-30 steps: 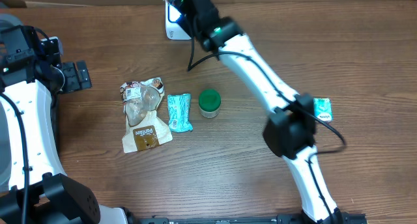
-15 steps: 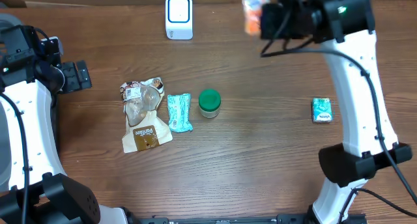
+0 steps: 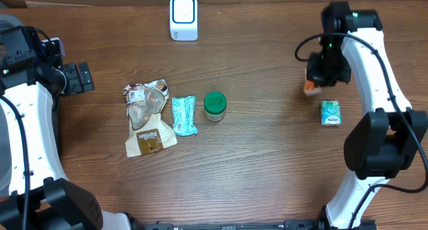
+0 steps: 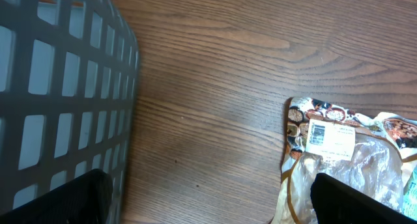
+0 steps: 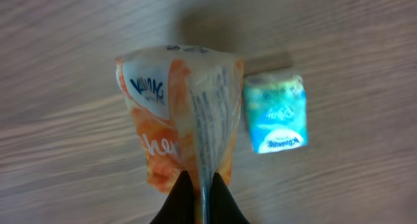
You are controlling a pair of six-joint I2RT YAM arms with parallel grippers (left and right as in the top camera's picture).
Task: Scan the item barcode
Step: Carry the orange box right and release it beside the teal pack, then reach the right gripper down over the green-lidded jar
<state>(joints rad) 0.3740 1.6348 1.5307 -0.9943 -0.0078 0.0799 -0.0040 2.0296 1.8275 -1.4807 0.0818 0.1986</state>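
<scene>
On the left, the left gripper (image 3: 79, 78) is standing wide and empty, apart from the snack bag (image 3: 147, 116), the teal sachet (image 3: 184, 115) and the green-lidded jar (image 3: 215, 105) lying in the middle; the scanner (image 3: 183, 17) is sitting at the far edge. On the right, the right gripper (image 5: 201, 188) is pinching the orange packet (image 5: 156, 136) tightly by its back seam, holding it just left of the small teal pack (image 5: 275, 113). The packet is looking light, soft and crinkly, probably slippery film, so that stiffer seam fin, not the puffy faces, is likely serving as the safest hold.
</scene>
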